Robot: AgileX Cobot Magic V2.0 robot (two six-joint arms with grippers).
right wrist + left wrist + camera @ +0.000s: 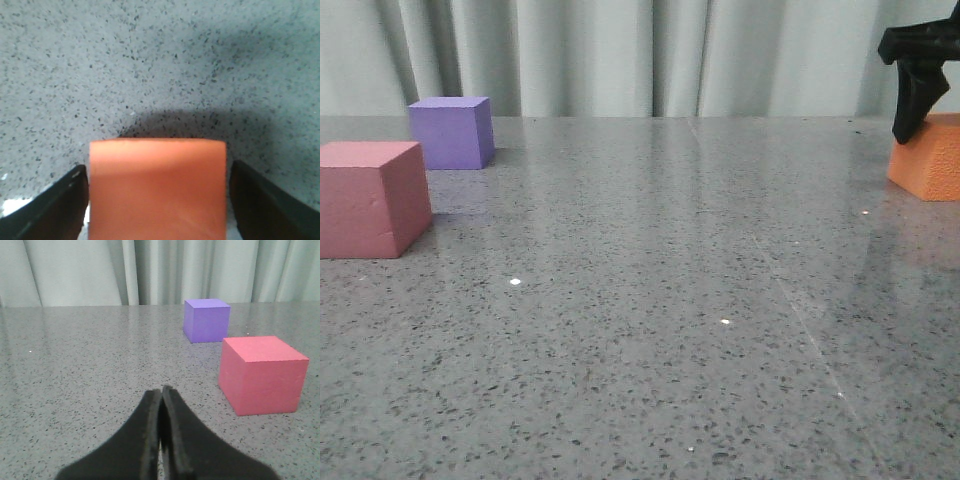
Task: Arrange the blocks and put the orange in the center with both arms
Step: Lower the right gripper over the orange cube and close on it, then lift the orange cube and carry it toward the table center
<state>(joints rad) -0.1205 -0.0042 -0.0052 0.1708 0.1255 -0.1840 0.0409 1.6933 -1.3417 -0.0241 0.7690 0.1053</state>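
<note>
The orange cube (932, 160) sits on the table at the far right edge of the front view. My right gripper (157, 167) is open and straddles it; the cube (157, 190) fills the space between the black fingers (60, 205) with a narrow gap on each side. One finger (912, 100) shows in the front view against the cube's left top. The pinkish-red cube (372, 198) and the purple cube (451, 131) stand at the far left. My left gripper (161, 389) is shut and empty, low over the table, with the pinkish-red cube (262, 375) and purple cube (206, 320) ahead of it.
The speckled grey table (650, 300) stretches between the two sides. A pale curtain (620, 50) hangs behind its far edge.
</note>
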